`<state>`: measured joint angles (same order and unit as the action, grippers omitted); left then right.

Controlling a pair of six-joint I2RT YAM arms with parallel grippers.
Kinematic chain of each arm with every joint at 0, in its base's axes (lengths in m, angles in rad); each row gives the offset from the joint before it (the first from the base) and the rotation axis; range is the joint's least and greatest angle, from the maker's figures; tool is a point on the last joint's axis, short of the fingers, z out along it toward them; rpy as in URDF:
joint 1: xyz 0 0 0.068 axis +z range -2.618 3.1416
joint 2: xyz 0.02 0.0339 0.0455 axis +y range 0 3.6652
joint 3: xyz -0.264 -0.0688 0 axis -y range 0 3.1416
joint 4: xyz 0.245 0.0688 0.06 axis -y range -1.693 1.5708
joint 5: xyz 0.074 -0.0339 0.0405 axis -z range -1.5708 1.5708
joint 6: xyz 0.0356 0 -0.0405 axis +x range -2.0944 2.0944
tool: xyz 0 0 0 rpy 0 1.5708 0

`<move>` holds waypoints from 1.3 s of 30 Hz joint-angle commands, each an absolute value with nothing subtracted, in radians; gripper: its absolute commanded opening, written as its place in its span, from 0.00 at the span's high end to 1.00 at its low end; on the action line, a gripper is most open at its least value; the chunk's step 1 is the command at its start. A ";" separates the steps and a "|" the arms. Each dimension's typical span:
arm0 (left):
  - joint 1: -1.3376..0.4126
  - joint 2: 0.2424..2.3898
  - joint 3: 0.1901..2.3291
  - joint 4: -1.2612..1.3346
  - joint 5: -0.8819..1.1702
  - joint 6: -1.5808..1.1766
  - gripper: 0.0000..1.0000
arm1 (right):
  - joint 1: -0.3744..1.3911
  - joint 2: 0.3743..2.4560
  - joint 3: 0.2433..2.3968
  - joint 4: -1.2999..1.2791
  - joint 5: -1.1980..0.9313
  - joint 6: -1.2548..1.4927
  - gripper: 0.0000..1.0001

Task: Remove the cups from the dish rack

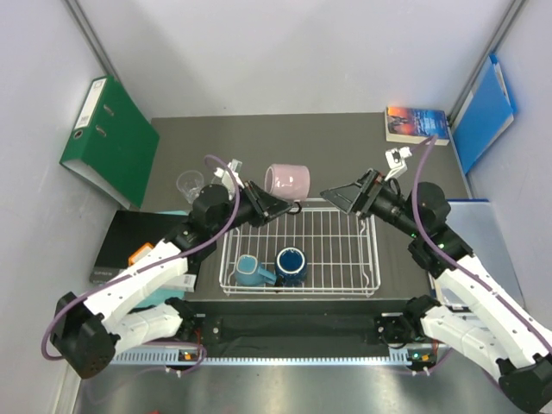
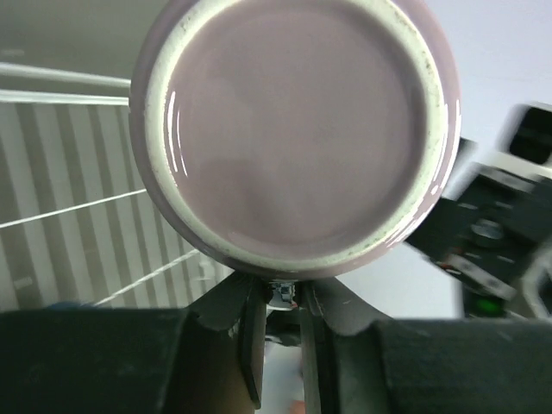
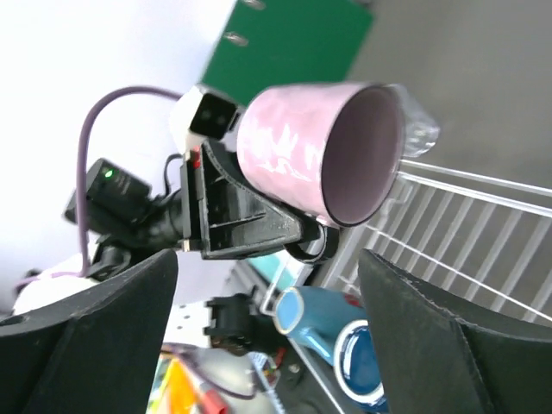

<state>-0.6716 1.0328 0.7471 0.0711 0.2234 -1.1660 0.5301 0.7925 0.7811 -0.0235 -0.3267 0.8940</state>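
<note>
Glossy pink mug (image 1: 288, 180) (round, pale-rimmed foot) in left end effector (image 2: 280, 302).

Nothing can be read: the cover of the colourful paperback book (image 1: 417, 123) at far right and the spine label of the green lever-arch binder (image 1: 110, 142) at far left are too small.

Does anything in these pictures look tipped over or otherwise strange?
The teal mug stands on end in the dish rack, near-left corner, beside the upright navy mug. The pink mug is sideways, but the left claw holds it by its handle.
</note>
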 commanded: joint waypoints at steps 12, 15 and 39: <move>-0.661 1.077 0.726 0.528 0.523 -1.276 1.00 | 0.532 0.876 0.802 0.256 -0.442 0.991 0.18; -0.661 1.086 0.727 0.537 0.541 -1.279 1.00 | 0.531 0.910 0.824 0.258 -0.451 0.983 0.19; -0.657 1.218 0.807 0.503 0.634 -1.241 0.85 | 0.548 1.012 0.888 0.266 -0.500 0.954 1.00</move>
